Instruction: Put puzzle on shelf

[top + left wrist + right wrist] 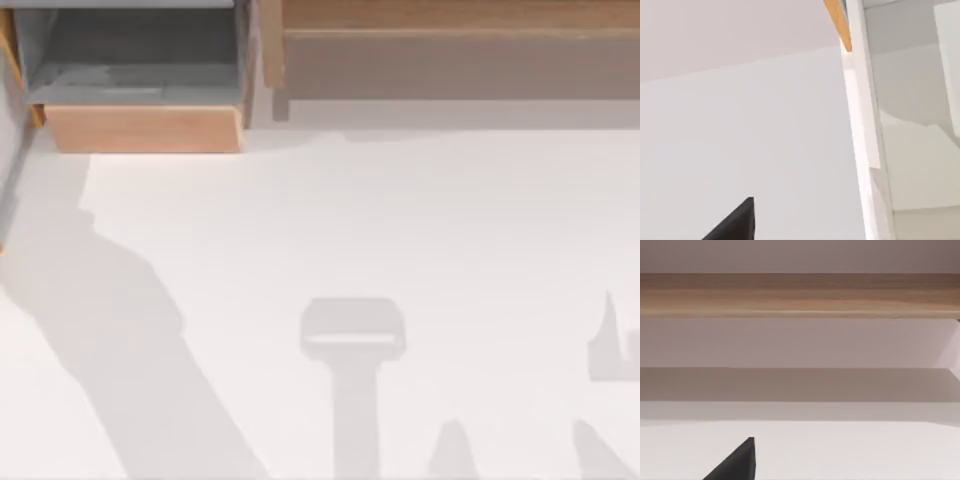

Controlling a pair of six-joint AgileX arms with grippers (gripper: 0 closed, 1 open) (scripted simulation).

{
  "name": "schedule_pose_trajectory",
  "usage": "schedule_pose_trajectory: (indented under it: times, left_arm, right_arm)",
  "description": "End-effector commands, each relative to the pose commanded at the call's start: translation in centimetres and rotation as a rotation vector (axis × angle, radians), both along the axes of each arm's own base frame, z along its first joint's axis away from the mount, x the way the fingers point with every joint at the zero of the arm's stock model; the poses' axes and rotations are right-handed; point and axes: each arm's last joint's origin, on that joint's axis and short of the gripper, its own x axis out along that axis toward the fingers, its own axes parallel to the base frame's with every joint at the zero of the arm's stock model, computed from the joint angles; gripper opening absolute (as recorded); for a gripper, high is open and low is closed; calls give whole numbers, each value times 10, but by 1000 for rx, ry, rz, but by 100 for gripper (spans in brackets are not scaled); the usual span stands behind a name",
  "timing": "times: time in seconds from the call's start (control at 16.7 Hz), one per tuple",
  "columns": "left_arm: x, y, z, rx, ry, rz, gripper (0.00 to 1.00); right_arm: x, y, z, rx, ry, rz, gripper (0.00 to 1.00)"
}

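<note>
Long wooden shelf [450, 45] along the table's [400, 250] far edge, right of grey-lined box [140, 90]

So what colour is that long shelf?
Light-brown wood; the shelf shows best in the top view.

I count one shelf [450, 65], a long light-brown wooden ledge along the far edge of the table [400, 230], running to its right corner. One grey-lined box with a wooden front [140, 125] stands at the far left corner, just beside the shelf. There is one white table carrying both. Of my own parts, one dark fingertip [737, 222] shows in my left wrist view and one dark fingertip [737, 462] in my right wrist view.
</note>
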Motion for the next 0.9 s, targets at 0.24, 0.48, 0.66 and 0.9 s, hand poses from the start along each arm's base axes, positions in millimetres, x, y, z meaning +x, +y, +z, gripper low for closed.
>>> schedule_pose_trajectory:
  times: [0.24, 0.48, 0.66, 0.9]
  left_arm:
    - [18, -46, -12, -150, 179, 54, 100]
    - [25, -62, -28, -212, 286, 98, 100]
    - [25, -62, -28, -212, 286, 98, 100]
    - [22, -60, -23, -213, 284, 101, 100]
  right_arm:
    - [0, 0, 0, 0, 0, 0, 100]
    - [0, 0, 0, 0, 0, 0, 100]
    - [0, 0, 0, 0, 0, 0, 100]
    - [0, 0, 0, 0, 0, 0, 100]
